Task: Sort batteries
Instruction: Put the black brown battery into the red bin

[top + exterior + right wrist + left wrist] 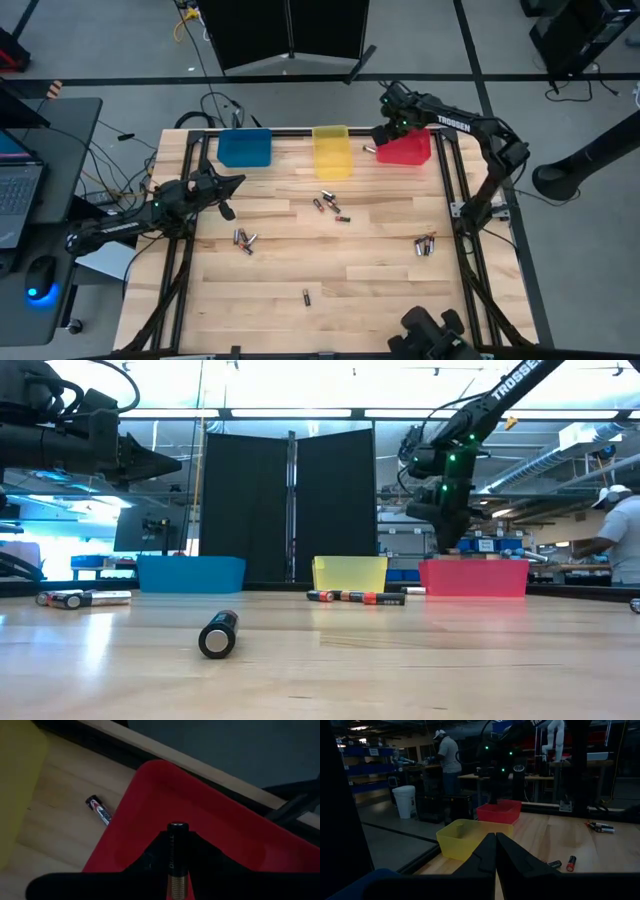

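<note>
My right gripper (177, 837) hangs over the left rim of the red bin (405, 148) and is shut on a black battery with a copper end (177, 851). My left gripper (236, 182) waits shut and empty above the table's left side, pointing level. Loose batteries lie on their sides on the wood: one beside the red bin (98, 810), a group at the middle (327, 204), a group at the left (243, 240), a group at the right (425, 245) and a single one near the front (218, 634). My right gripper pinches the battery's long sides (172, 862) between its two fingers, which lie along the battery. The black end sticks out past the fingertips and the copper end sits farther back. The fingers slant down from above. The battery is lifted clear above the red bin.
A blue bin (245, 147) and a yellow bin (333, 150) stand in a row with the red one along the far edge. Black frame rails (452, 180) run along the table's sides. A person (620, 540) stands in the room beyond the table.
</note>
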### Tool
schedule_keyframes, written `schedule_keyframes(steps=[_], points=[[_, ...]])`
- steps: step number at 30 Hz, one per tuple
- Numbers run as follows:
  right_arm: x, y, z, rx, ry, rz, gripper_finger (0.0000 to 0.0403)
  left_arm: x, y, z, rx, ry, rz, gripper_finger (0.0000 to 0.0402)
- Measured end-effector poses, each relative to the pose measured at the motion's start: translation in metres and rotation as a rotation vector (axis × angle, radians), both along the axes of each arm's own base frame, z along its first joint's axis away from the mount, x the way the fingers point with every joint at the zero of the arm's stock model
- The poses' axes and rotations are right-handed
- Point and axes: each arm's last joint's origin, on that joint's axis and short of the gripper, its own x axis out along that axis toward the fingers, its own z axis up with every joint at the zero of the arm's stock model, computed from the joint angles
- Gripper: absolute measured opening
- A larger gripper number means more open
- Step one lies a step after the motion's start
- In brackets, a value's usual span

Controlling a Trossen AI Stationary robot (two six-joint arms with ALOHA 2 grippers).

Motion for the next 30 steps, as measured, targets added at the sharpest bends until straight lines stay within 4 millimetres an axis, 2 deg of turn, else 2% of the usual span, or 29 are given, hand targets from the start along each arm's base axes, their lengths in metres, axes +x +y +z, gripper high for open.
schedule_keyframes(steps=[11,24,30], points=[[0.003,-0.014,-0.038,0.098,0.04,0.04,0.0059,0.0,0.0,0.0,0.0,0.0,0.0,0.0015],[-0.011,-0.025,-0.045,0.131,0.033,-0.082,0.0061,0.0,0.0,0.0,0.0,0.0,0.0,0.0015],[-0.012,-0.025,-0.046,0.138,0.035,-0.052,0.0082,0.0,0.0,0.0,0.0,0.0,0.0,0.0015]])
